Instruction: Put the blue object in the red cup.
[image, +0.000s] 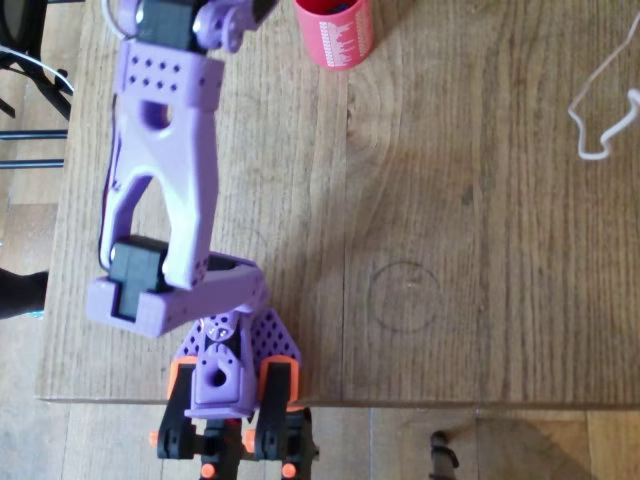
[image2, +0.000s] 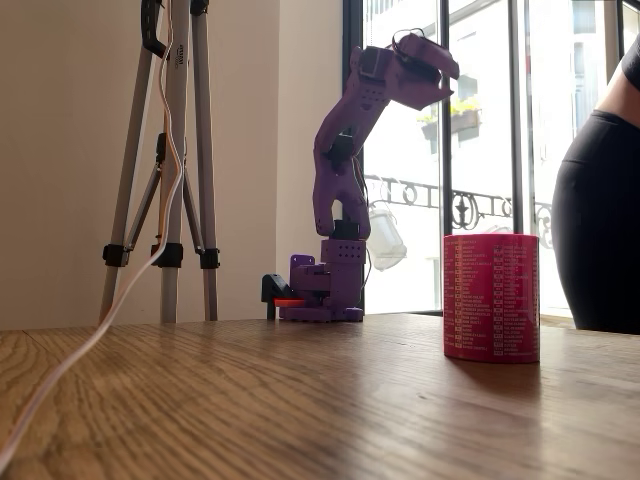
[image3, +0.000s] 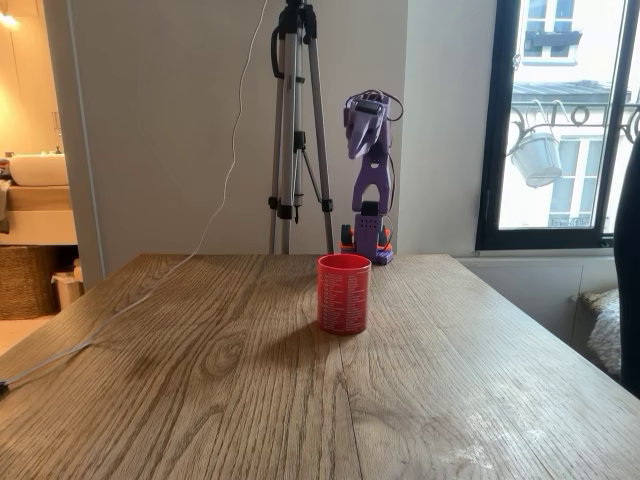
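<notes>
As the task stands: you look nearly done, or done, because no blue object lies on the table (image: 470, 250).
Blue object: a dark bluish patch (image: 338, 6) shows inside the cup's mouth in the overhead view. You can guess it is the brick, but it is too small to be sure.
Red cup (image: 335, 38): it stands upright on the table, well apart from the arm's base.
Gripper (image2: 432, 68): it is lifted high on the purple arm, away from the cup. It is shut, and nothing shows in it.
Left to do: look into the cup to check. If the brick is there, nothing is left.
Count: 1 red cup, 1 bluish patch, 1 gripper, 1 tripod (image3: 296, 120), 1 white cable (image: 600, 120).
</notes>
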